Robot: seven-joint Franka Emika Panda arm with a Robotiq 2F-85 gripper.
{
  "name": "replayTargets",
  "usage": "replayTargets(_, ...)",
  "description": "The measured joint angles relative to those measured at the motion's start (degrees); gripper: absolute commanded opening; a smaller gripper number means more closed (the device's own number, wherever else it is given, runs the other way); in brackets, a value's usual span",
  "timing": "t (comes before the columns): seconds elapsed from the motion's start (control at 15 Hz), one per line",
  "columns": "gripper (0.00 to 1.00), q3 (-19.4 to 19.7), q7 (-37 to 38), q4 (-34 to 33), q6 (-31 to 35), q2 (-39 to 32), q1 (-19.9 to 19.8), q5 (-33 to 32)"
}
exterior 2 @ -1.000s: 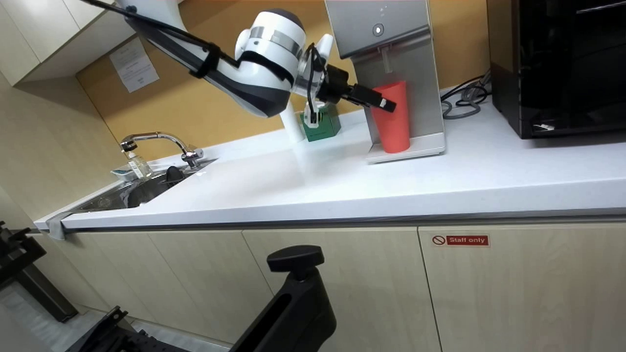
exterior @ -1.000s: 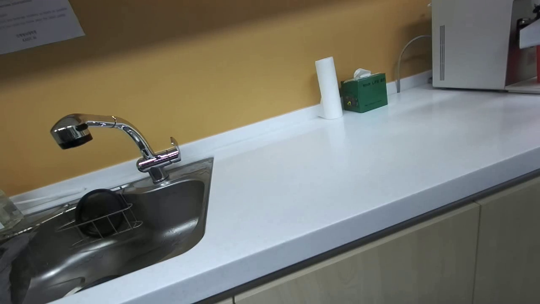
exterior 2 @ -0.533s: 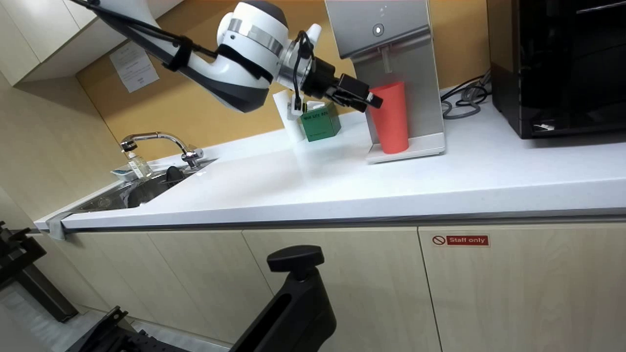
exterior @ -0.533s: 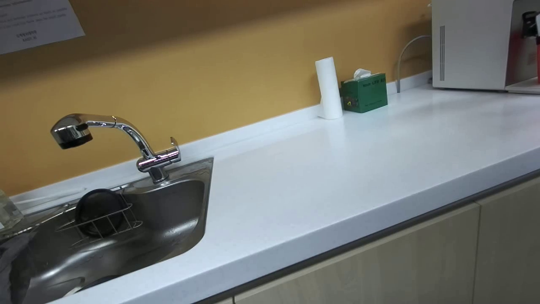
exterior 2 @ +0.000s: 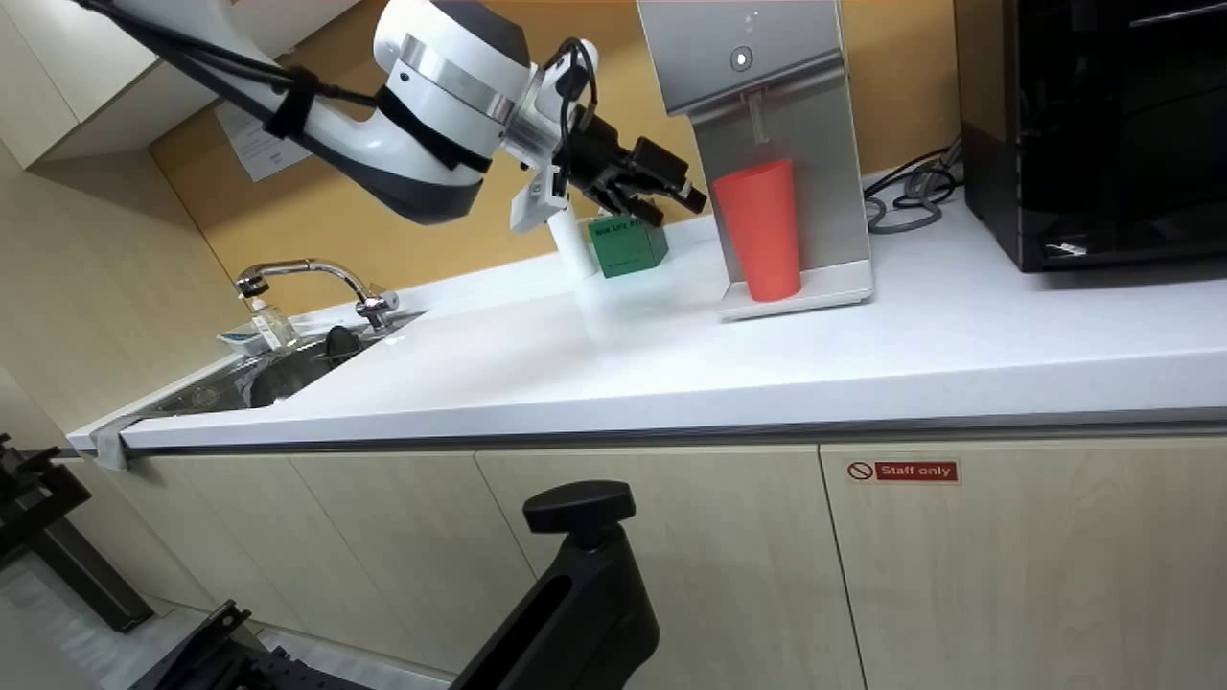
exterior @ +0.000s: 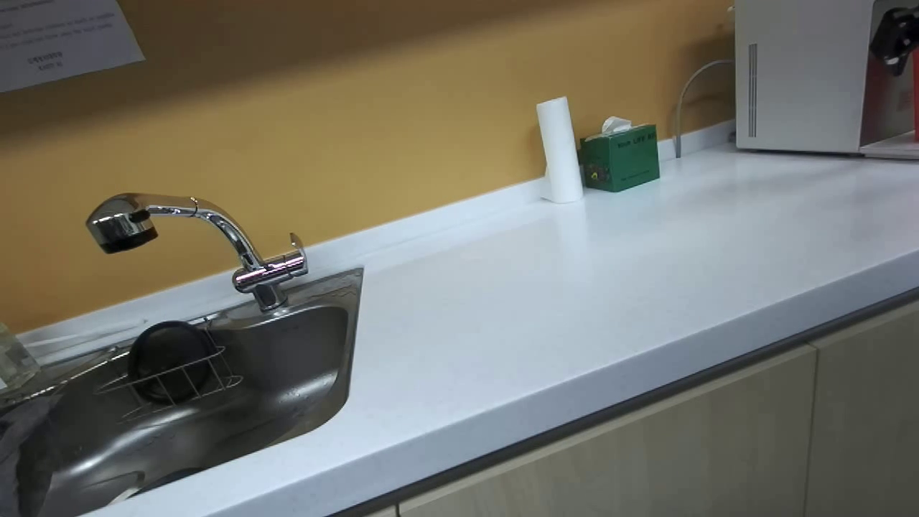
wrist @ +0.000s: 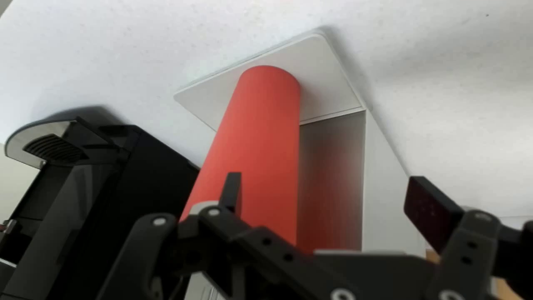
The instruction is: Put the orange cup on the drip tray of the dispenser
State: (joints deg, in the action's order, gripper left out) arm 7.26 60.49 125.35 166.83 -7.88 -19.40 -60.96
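The orange cup (exterior 2: pixel 764 235) stands upright on the pale drip tray (exterior 2: pixel 839 286) of the dispenser (exterior 2: pixel 752 48), under the spout. The wrist view shows the cup (wrist: pixel 266 141) with its base on the tray (wrist: pixel 318 68). My gripper (exterior 2: pixel 674 205) is open and empty, a little apart from the cup on its left in that exterior view. In the wrist view the fingers (wrist: pixel 327 198) stand wide apart, with one overlapping the cup in the picture. Only a sliver of the cup (exterior: pixel 916 97) shows in an exterior view, beside the dispenser (exterior: pixel 800 79).
A green tissue box (exterior 2: pixel 628 247) and a white paper roll (exterior 2: pixel 572 247) stand along the wall behind the gripper. A black appliance (exterior 2: pixel 1112 144) with cables (exterior 2: pixel 920 196) stands right of the dispenser. A sink with a faucet (exterior: pixel 269 273) lies at the counter's far end.
My gripper has backed away from the cup, moving left in an exterior view, and its fingers now show apart. The cup has stayed on the drip tray.
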Motion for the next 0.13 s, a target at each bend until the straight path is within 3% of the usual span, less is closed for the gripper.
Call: replayTargets(0.13,1.0,-0.1,-4.5,2.1,2.8,1.9,-0.4,2.1)
